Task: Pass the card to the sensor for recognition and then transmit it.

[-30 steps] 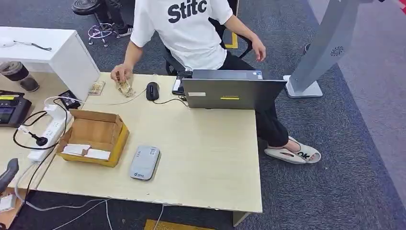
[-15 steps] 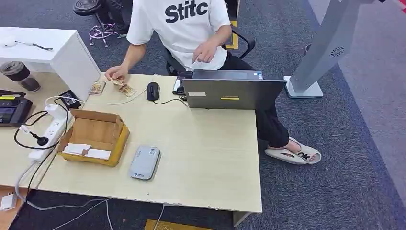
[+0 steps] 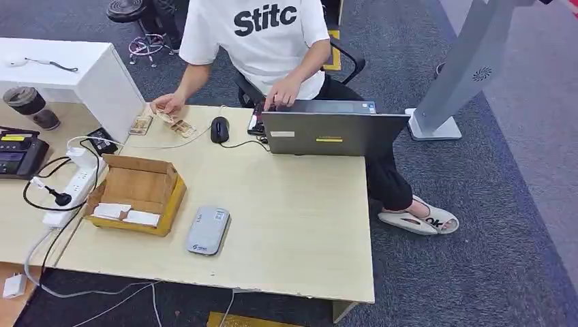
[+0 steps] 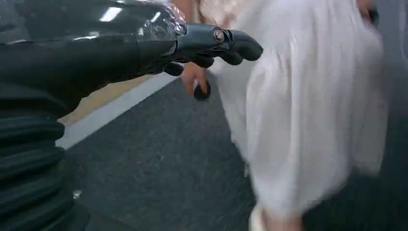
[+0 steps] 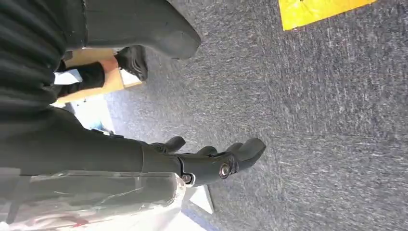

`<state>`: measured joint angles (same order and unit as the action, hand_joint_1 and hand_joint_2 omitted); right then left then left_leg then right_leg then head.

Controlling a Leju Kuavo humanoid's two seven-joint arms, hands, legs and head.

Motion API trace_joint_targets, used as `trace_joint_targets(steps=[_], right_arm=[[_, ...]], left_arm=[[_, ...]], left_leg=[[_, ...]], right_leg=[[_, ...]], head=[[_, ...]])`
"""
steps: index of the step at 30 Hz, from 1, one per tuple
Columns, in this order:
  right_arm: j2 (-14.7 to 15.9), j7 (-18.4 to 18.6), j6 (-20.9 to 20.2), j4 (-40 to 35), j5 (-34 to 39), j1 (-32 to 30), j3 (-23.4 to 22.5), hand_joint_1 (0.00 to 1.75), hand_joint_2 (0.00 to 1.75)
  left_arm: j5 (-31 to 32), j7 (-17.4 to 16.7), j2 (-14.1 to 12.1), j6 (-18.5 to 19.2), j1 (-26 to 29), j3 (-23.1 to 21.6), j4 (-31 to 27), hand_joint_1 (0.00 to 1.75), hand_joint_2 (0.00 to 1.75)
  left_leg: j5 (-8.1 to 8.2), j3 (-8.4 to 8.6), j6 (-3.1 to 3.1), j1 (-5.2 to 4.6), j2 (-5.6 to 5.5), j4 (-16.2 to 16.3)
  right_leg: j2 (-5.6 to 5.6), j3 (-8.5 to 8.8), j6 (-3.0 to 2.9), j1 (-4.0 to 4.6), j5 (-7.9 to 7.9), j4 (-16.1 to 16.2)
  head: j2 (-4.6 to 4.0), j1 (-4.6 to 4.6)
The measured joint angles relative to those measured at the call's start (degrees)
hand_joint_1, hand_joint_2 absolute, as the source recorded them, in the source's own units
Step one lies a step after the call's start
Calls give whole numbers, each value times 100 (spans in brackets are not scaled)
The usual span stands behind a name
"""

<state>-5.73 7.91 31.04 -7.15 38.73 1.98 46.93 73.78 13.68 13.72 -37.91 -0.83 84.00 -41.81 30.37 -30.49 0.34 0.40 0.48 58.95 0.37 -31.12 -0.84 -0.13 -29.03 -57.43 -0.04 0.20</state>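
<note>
Two white cards lie in an open cardboard box on the left part of the wooden table. A flat grey card sensor lies right of the box, near the table's front edge. My left hand hangs off the table with its dark fingers stretched out and nothing in them; a person in a white garment stands close beyond it. My right hand hangs over grey carpet, fingers loosely spread, holding nothing.
A seated person in a white shirt types on a grey laptop at the far edge, the other hand on small items. A mouse, power strip with cables and a white stand are nearby.
My left hand, seen at the head view's lower left edge one second ago, has dropped out of that view. The person's hand moved from the chair arm to the laptop keyboard.
</note>
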Motion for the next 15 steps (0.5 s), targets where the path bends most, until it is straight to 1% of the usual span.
trace_joint_targets(steps=[2,4,7,10,13,15], right_arm=[[-9,26,11,0,-24,5,20,0,175],[-11,85,13,0,-103,15,48,0,175],[-11,83,31,0,-138,29,129,0,175],[-11,37,52,0,-155,35,162,0,175],[-11,-50,103,2,-190,36,173,0,175],[-11,-63,136,4,-197,38,192,0,175]], left_arm=[[266,55,-68,143,-34,-108,611,0,175],[358,199,-103,230,-89,-202,1103,0,175],[410,523,-131,412,-172,-313,1660,0,175],[504,701,-194,619,-219,-409,2023,0,175],[760,829,-256,724,-202,-554,2219,0,175],[926,870,-312,902,-171,-694,2302,0,175]], left_leg=[[0,0,0,1,0,0],[0,0,0,2,0,0],[0,0,0,2,0,0],[0,-1,0,2,0,0],[0,-2,0,2,0,0],[0,-2,0,2,0,0]], right_leg=[[0,0,0,1,0,0],[0,1,0,1,0,0],[0,1,0,1,0,0],[1,1,0,2,0,-1],[1,0,0,2,0,-1],[1,-1,0,2,-1,-1]], head=[[0,0],[0,-2],[0,4],[0,2],[0,4],[0,2]])
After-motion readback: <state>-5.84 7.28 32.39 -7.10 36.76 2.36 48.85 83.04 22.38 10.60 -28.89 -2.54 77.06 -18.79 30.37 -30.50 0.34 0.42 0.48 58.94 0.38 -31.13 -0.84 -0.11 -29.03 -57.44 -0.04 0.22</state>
